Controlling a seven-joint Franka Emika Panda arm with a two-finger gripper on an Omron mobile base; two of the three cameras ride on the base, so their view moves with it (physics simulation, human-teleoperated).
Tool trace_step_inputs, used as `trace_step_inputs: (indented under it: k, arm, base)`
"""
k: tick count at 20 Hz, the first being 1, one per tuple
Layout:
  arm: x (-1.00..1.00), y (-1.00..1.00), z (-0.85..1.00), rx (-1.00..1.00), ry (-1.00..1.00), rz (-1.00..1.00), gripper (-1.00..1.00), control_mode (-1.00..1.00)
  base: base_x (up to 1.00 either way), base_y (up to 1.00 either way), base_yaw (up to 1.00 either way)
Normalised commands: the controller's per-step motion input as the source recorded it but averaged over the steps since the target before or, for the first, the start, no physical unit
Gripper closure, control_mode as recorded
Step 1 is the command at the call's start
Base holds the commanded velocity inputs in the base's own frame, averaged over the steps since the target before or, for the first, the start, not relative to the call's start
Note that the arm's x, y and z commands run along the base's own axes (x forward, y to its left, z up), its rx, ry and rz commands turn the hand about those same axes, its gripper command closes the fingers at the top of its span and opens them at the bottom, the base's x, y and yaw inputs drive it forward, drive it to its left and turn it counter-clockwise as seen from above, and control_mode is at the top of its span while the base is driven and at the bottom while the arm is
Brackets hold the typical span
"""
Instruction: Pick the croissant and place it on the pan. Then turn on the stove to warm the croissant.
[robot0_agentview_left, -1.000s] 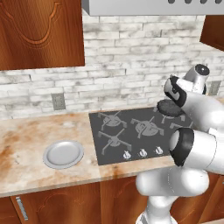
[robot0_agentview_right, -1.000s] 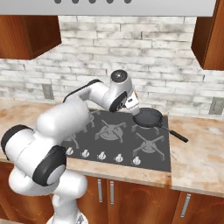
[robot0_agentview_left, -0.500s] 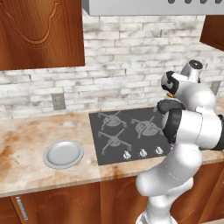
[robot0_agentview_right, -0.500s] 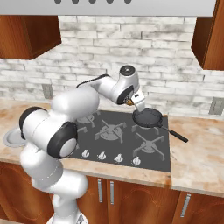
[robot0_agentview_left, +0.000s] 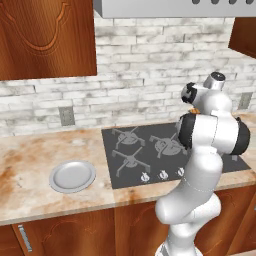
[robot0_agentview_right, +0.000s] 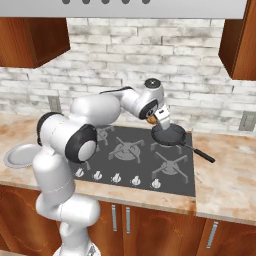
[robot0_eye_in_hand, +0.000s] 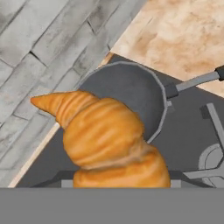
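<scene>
The gripper (robot0_agentview_right: 156, 119) is clamping the golden-brown crescent croissant (robot0_eye_in_hand: 109, 138) just above the small dark round pan's (robot0_agentview_right: 169, 135) rim. Centring over the pan before releasing seems wise.

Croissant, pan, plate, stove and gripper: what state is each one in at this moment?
croissant: held in the gripper, up in the air beside the pan, not yet set down.
pan: upright on the stove's back right burner, nothing in it.
plate: flat on the counter left of the stove, nothing on it.
stove: no flame visible at any burner.
gripper: closed on the croissant, above the pan's near edge.
</scene>
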Motion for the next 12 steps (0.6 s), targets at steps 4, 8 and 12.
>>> trace_step_inputs:
  k: [4, 8, 12]
  arm:
    - [0.39, -0.13, -0.4, 0.0, 0.06, -0.01, 1.0, -1.0]
    - [0.38, -0.16, -0.4, 0.0, 0.04, -0.01, 1.0, -1.0]
    - [0.32, -0.17, -0.36, 0.0, 0.02, -0.01, 1.0, -1.0]
  base:
    - [0.0, 0.0, 0.0]
    - [0.0, 0.0, 0.0]
    - [0.0, 0.0, 0.0]
